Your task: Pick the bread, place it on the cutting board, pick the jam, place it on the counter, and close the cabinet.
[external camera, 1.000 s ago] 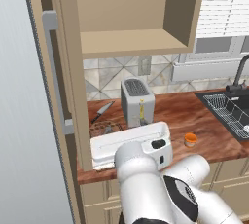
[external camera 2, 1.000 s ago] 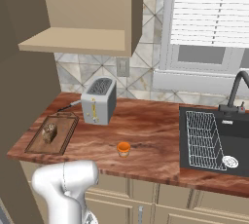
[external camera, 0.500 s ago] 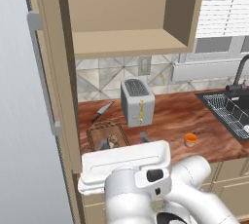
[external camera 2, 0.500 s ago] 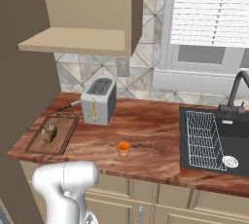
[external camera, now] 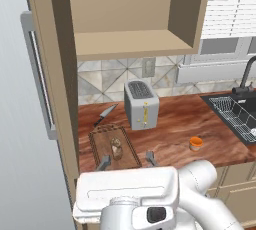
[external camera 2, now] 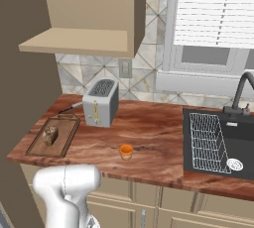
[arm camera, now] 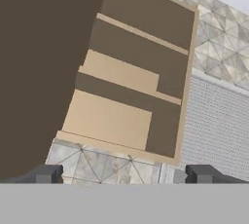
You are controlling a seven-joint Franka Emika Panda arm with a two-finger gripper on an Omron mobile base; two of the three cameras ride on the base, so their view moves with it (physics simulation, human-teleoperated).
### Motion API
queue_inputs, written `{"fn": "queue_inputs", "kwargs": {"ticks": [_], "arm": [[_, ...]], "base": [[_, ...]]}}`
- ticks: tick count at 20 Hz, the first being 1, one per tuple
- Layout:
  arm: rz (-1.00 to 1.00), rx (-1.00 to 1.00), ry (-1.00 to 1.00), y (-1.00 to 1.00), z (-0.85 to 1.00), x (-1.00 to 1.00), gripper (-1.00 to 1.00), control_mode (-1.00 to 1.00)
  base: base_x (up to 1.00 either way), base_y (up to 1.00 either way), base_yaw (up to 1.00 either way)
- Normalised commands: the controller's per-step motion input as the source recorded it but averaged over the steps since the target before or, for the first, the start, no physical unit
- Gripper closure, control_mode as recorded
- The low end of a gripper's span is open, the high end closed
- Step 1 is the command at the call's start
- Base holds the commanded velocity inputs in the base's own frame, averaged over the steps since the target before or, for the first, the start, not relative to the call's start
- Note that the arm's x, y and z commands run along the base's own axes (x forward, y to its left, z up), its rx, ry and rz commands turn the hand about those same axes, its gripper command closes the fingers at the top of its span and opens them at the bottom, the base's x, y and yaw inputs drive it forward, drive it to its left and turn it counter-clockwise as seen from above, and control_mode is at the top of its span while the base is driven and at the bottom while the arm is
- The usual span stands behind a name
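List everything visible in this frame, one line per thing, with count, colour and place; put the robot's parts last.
bread: 1, dark brown, on the cutting board
cutting board: 1, brown wood, left end of the counter
jam: 1, orange jar, on the counter in front of the toaster
counter: 1, reddish-brown wood grain
cabinet: 1, tan, on the wall above the toaster, door open, shelves bare
toaster: 1, silver, against the tiled wall
knife: 1, dark handle, behind the board
sink: 1, black, with a wire rack, right end
gripper: 1, dark fingertips, open, facing the cabinet
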Motion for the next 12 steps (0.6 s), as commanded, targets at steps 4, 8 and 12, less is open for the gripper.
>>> {"fn": "queue_inputs", "kwargs": {"ticks": [4,8,12], "arm": [[0.0,0.0,-0.16,-0.02,0.25,-0.65,-1.0,-1.0],[0.0,0.0,-0.14,0.0,0.3,-0.67,-1.0,-1.0],[0.0,0.0,-0.11,0.0,0.27,-0.75,-1.0,-1.0]], "base": [[0.0,0.0,0.0],[0.0,0.0,0.0],[0.0,0.0,0.0]]}}
